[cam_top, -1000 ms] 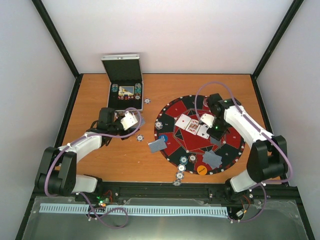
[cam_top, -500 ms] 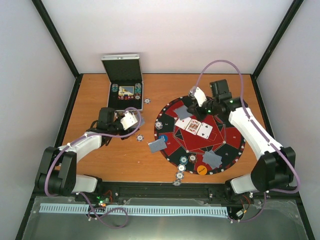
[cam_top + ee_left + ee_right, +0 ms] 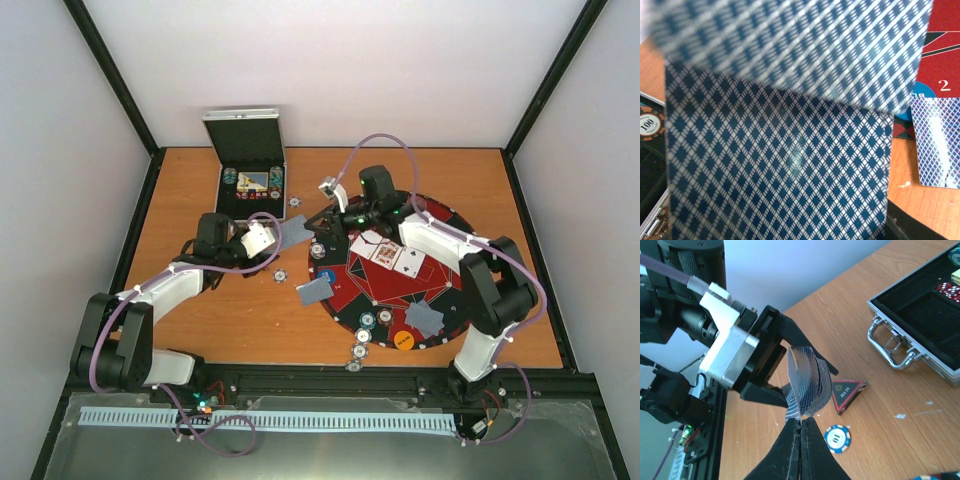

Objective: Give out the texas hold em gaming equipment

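left fingers (image 3: 250,243): stood part-way apart, clamped on the deck (image 3: 807,377) above the counter (image 3: 200,310), just in front of the open case (image 3: 250,182).
separate card (image 3: 294,232): was held over the deck, reaching towards the right.
right fingers (image 3: 801,426): were pressed fully together, seemingly pinching that card's edge.
round mat (image 3: 455,300): carried face-up cards (image 3: 385,254) near its middle, well apart from the deck.
risk: so thin a pinch could have slipped; a loose clamp could have spilled the deck among the chips (image 3: 837,438).
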